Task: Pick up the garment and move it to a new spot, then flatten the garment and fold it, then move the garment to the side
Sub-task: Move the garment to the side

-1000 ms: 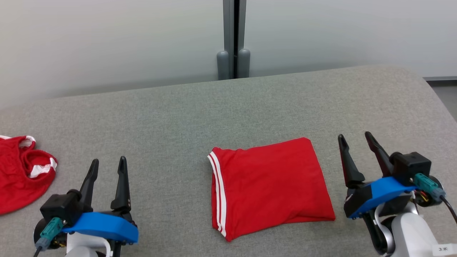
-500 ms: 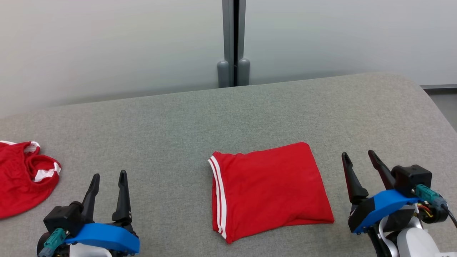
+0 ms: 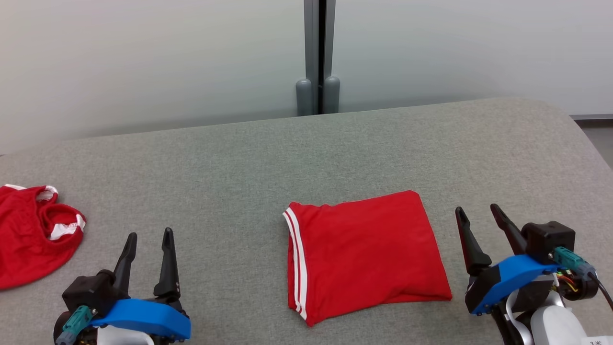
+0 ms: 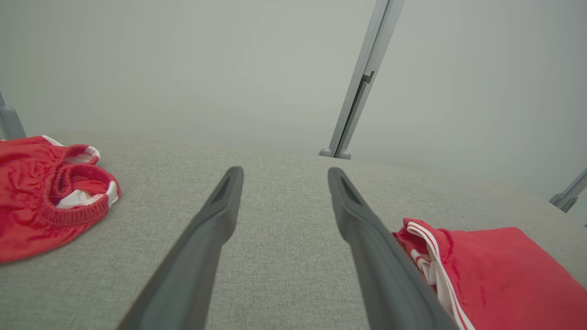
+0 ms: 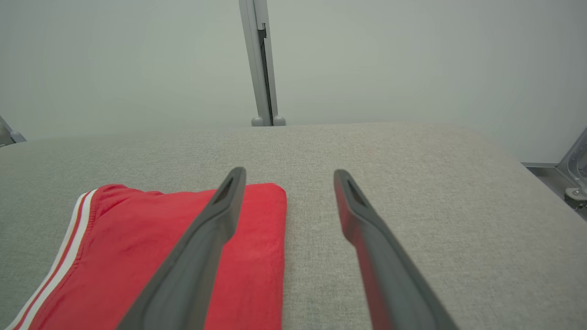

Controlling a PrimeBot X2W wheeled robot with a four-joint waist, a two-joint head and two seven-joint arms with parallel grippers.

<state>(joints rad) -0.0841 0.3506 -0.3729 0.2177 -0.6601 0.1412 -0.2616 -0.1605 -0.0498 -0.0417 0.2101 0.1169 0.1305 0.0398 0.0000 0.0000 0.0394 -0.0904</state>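
At the left edge of the grey fabric surface [image 3: 230,158], a crumpled red garment [image 3: 33,239] lies in a heap with its white-trimmed openings turned up. To its right and well apart from it, near the front edge, the left gripper [image 3: 149,234] has its two dark fingers spread with nothing between them. In the left wrist view, bare grey fabric shows in the gap. Right of the middle, close to the front edge, the folded red garment [image 3: 368,254] lies flat as a rough rectangle, with two white stripes running along its left side. Just beside its right side and apart from it, the right gripper [image 3: 477,209] has its jaws wide and empty, fingers pointing toward the far edge. Behind the far edge, a grey post [image 3: 318,48] rises between pale wall panels.
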